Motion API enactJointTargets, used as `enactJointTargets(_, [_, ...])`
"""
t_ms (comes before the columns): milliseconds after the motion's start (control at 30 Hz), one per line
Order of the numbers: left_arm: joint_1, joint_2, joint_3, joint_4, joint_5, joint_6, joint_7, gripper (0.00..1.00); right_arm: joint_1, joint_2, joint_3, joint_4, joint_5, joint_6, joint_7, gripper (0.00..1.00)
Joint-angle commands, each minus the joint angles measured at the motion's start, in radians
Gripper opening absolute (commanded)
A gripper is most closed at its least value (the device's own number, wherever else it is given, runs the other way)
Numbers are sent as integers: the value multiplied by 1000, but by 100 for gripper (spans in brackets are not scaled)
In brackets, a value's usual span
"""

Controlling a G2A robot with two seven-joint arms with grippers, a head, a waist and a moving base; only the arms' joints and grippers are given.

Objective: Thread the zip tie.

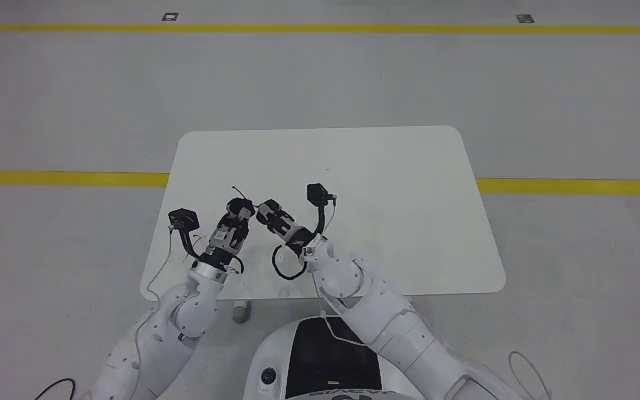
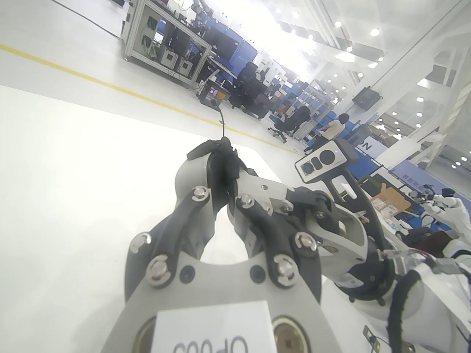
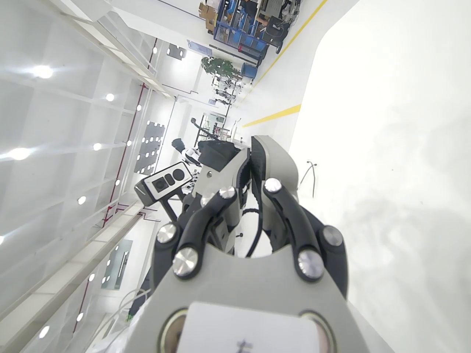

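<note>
The zip tie (image 2: 222, 121) is a thin black strap. It sticks out past the tips of my left gripper (image 2: 222, 148), which is shut on it, with its small head at the free end. From above, the strap (image 1: 238, 190) points away from me over the white table (image 1: 400, 190). My left gripper (image 1: 240, 208) and right gripper (image 1: 266, 211) meet tip to tip above the table's near left part. My right gripper (image 3: 250, 157) is shut, and a black strand curves back between its fingers. A thin hooked strand shows beyond it against the table.
Both grippers hover above the table's near left area. Bare white tabletop (image 1: 420, 230) spreads to the right and far side. The floor beyond carries a yellow line (image 1: 80, 178). Each wrist bears a black camera mount (image 1: 317, 192) beside its gripper.
</note>
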Motion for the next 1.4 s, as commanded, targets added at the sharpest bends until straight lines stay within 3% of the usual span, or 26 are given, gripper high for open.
enactJointTargets(0, [0,0,0,0,0,0,0,0,1,-1,-1,-2,-2,-1,-1,0])
enactJointTargets(300, [0,0,0,0,0,0,0,0,-18,1,8,-7,-7,-23,-16,0])
enactJointTargets(900, [0,0,0,0,0,0,0,0,-10,-3,1,-28,-24,-16,1,0])
enactJointTargets(1267, [0,0,0,0,0,0,0,0,-16,-4,7,-5,-22,-8,-1,0])
enactJointTargets(1300, [0,0,0,0,0,0,0,8,-17,-4,8,-4,-22,-7,-2,0])
enactJointTargets(1333, [0,0,0,0,0,0,0,34,-17,-4,9,-4,-22,-7,-2,0])
enactJointTargets(1367, [0,0,0,0,0,0,0,39,-18,-4,10,-4,-22,-7,-3,0])
